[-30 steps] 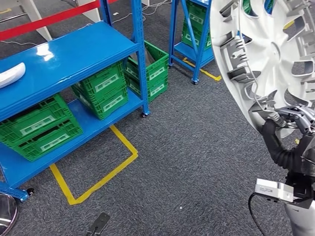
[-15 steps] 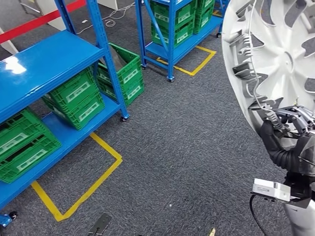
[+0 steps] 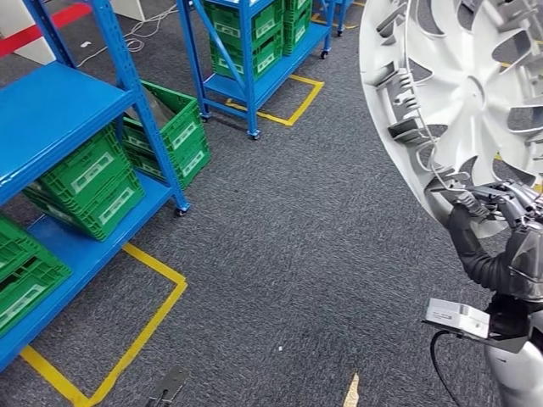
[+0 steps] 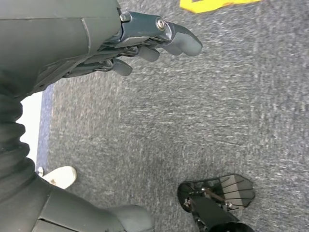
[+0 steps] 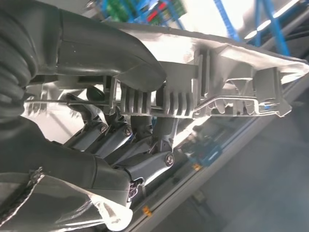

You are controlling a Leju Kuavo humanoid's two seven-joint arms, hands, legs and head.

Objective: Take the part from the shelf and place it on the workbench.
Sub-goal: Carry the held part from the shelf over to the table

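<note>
The part is a large white wheel cover with curved vanes and grey clips on its back, held upright at the right of the head view. My right hand grips its lower rim. In the right wrist view my thumb lies over the rim and the dark fingers curl under it. My left hand hangs over the grey carpet with its fingers loosely extended and nothing in it.
A blue shelf rack with green crates stands at the left, inside yellow floor tape. A second blue rack with crates stands further back. Grey carpet lies between them.
The whole view has swung right: the racks and floor tape slide leftward in the picture. The wheel cover stays in my right hand at the right.
</note>
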